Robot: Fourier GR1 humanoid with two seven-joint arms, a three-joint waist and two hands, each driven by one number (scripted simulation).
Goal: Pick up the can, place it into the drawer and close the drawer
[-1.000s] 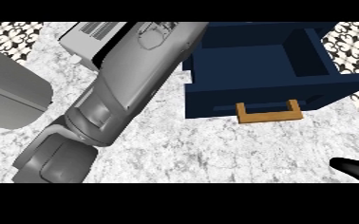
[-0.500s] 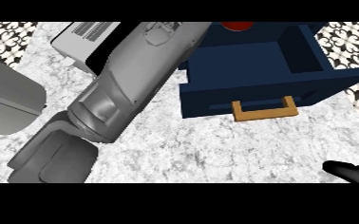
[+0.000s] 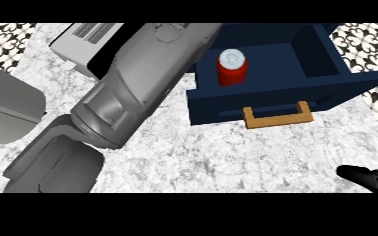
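the can stands upright in the open drawer, by its left wall. the handle faces the counter's near edge; our right hand, at the near right corner, lies closest, spread or curled we cannot tell; left hand unseen.

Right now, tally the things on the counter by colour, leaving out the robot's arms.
Red: 1, the can, in the drawer.
Navy: 1, the drawer.
Tan: 1, its handle.
White: 1, a slotted box, top left.
Grey: 1, an unclear shape, left edge.
Total: 5.
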